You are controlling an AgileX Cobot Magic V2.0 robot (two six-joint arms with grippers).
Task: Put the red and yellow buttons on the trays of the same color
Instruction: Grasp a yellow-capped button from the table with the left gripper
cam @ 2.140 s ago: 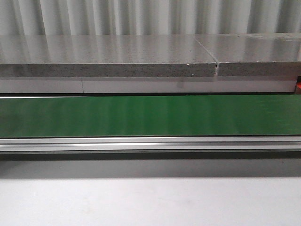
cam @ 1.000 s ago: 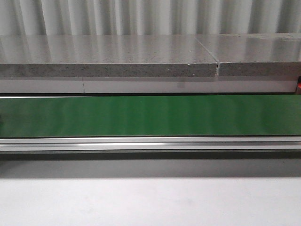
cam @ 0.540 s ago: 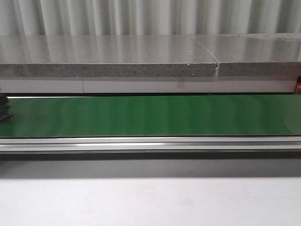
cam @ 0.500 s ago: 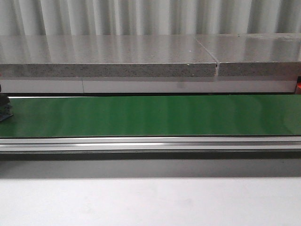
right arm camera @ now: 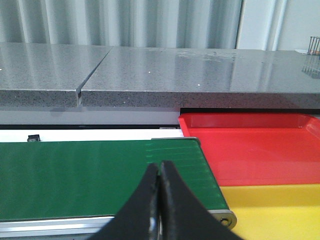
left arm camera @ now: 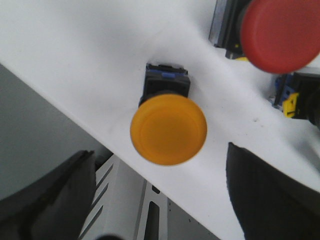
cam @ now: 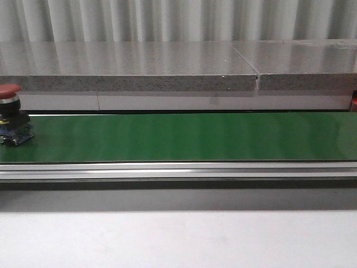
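Front view had a red button [cam: 9,91] at far left on the green belt [cam: 184,137]; left gripper [left arm camera: 160,200] spread wide over a yellow button [left arm camera: 168,129], right gripper [right arm camera: 160,172] pinched closed, empty.

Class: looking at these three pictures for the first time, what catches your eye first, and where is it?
A yellow button fills the left wrist view, on a white surface between the open left hand's fingers. A red button sits at the green belt's far left. Red and yellow trays lie at the belt's end.
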